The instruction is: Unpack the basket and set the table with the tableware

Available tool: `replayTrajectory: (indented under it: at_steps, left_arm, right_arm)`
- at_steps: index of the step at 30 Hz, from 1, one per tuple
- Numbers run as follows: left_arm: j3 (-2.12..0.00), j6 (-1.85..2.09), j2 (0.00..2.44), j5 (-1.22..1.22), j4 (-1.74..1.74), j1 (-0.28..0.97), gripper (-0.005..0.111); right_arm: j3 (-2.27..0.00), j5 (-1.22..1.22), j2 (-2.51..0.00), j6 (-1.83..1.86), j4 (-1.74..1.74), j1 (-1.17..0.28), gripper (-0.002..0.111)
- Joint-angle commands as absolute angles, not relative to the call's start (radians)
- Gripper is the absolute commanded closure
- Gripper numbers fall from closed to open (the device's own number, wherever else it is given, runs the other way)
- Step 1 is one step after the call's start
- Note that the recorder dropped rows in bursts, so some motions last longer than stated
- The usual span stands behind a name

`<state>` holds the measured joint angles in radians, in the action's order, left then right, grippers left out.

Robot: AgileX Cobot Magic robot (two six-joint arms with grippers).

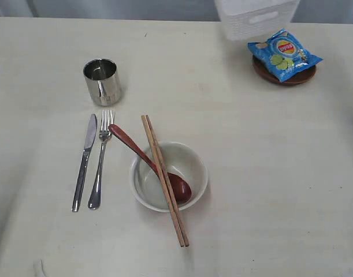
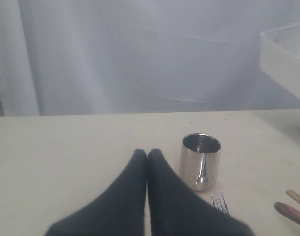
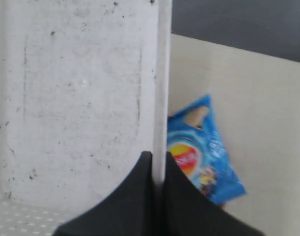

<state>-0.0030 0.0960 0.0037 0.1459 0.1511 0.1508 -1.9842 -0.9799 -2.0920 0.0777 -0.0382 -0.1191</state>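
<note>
Two right fingers (image 3: 135,206) tight astride the basket wall (image 3: 81,98); left fingers (image 2: 125,196) together near the cup (image 2: 201,160).

Cream table (image 1: 268,173), steel cup (image 1: 102,81), knife (image 1: 84,164), fork (image 1: 101,158), bowl (image 1: 201,173), brown plate (image 1: 300,78)

One each: cup (image 1: 101,81), knife (image 1: 84,161), fork (image 1: 101,158), spoon (image 1: 129,142), bowl (image 1: 200,173), plate (image 1: 298,78), packet (image 1: 284,55), basket (image 1: 254,17). Two chopsticks (image 1: 159,167).

Basket (image 1: 256,17) ran off the top edge; crisp packet (image 1: 284,55) covered most of the brown plate (image 1: 294,81), only its rim showed.
</note>
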Motion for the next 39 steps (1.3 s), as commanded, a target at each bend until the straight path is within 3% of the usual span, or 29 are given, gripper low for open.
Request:
replayTrajectory:
  at_steps: [1, 8, 14, 39]
  left_arm:
    - [0.0, 0.097, 0.0, 0.139, 0.155, 0.152, 0.107]
    - [0.0, 0.097, 0.0, 0.139, 0.155, 0.152, 0.107]
    - [0.0, 0.097, 0.0, 0.139, 0.155, 0.152, 0.107]
    - [0.0, 0.097, 0.0, 0.139, 0.155, 0.152, 0.107]
  right_arm:
    - [-1.988, -1.042, -2.082, 0.072, 0.0, 0.047, 0.109]
    - [-1.943, -1.044, -2.082, 0.089, 0.024, 0.248, 0.109]
    - [-1.795, -0.977, -2.082, 0.145, 0.019, 0.338, 0.109]
    - [-1.662, -0.861, -2.254, 0.473, 0.149, 0.428, 0.109]
